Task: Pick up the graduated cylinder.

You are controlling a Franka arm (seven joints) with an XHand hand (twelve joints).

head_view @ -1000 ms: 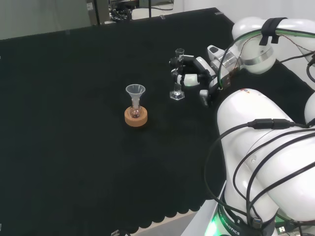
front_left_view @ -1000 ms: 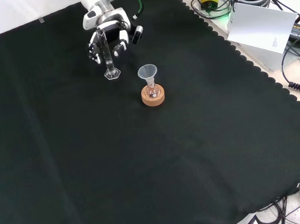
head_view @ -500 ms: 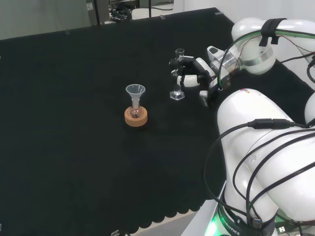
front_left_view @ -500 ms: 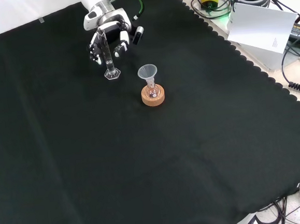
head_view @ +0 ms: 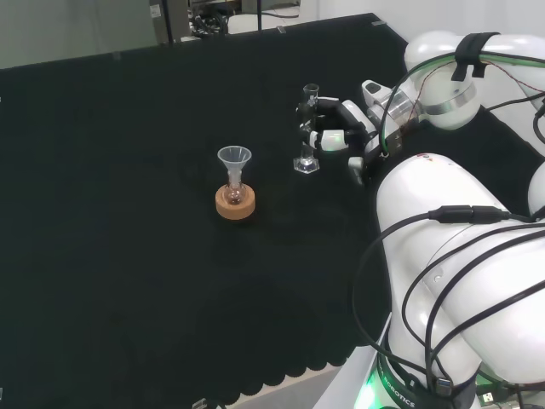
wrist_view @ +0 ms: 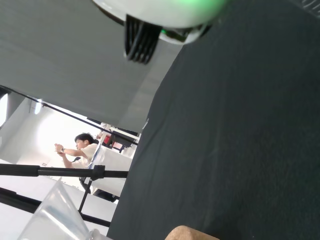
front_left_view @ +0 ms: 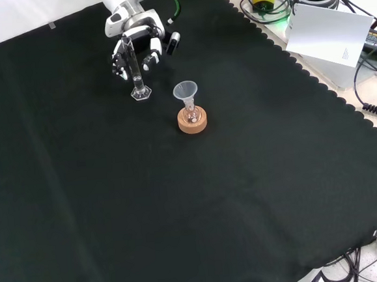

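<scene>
The graduated cylinder (head_view: 307,128) is a thin clear tube on a hexagonal foot, standing upright with the foot on the black cloth (head_view: 128,256). The hand (head_view: 339,128) reaches it from the right in the head view, with its fingers curled round the tube's middle. In the front view the cylinder (front_left_view: 134,70) stands in front of the hand (front_left_view: 139,40), with fingers (front_left_view: 150,58) hanging on both sides of the tube.
A clear funnel (head_view: 234,158) sits in a small flask on a cork ring (head_view: 235,203), left of the cylinder in the head view. In the front view the cork ring (front_left_view: 192,122) lies nearer the camera. The wrist view shows the funnel's rim (wrist_view: 52,215) and the cork ring (wrist_view: 192,234).
In the head view the fingers have drawn in closer round the cylinder's tube. The cylinder's foot stays on the cloth in the same place.
</scene>
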